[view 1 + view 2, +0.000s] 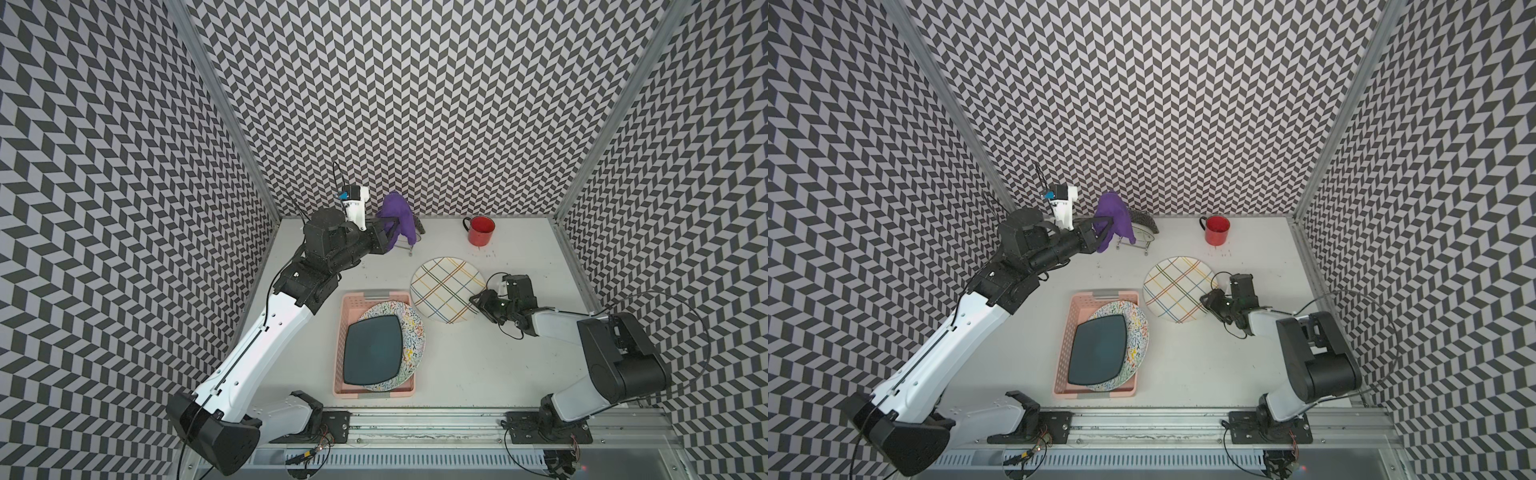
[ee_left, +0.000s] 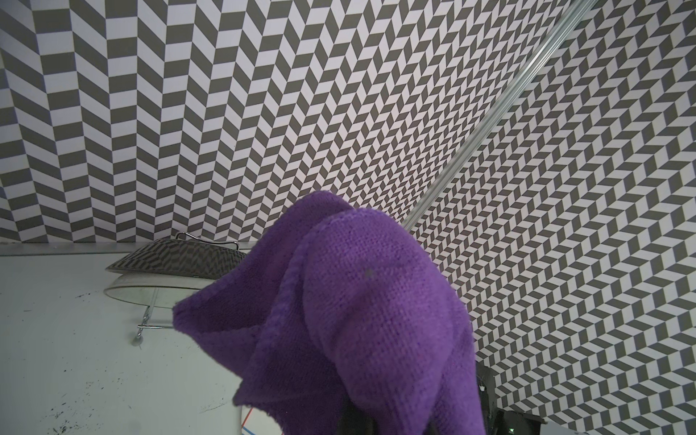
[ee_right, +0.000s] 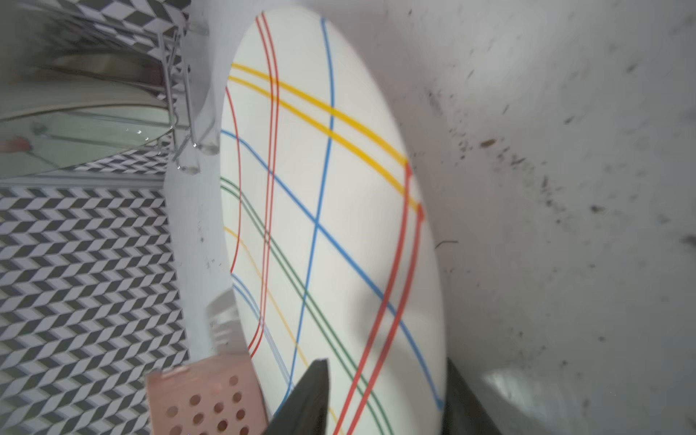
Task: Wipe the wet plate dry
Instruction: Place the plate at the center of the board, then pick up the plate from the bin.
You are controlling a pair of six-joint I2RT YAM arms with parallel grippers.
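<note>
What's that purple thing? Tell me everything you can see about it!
It is a purple cloth, soft and fuzzy-looking, with a stitched hem. It is bunched up, drooping in folds above the table, near the back wall. The left gripper is shut on it. Whether it touches the lid behind it, I cannot tell.

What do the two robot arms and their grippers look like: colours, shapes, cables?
Both have white shell links and black rounded joints. The left arm carries a black cable along its white link; thin black cables loop beside the right arm. The left gripper and right gripper are black with slim fingers. A white camera mount tops the left wrist.
</note>
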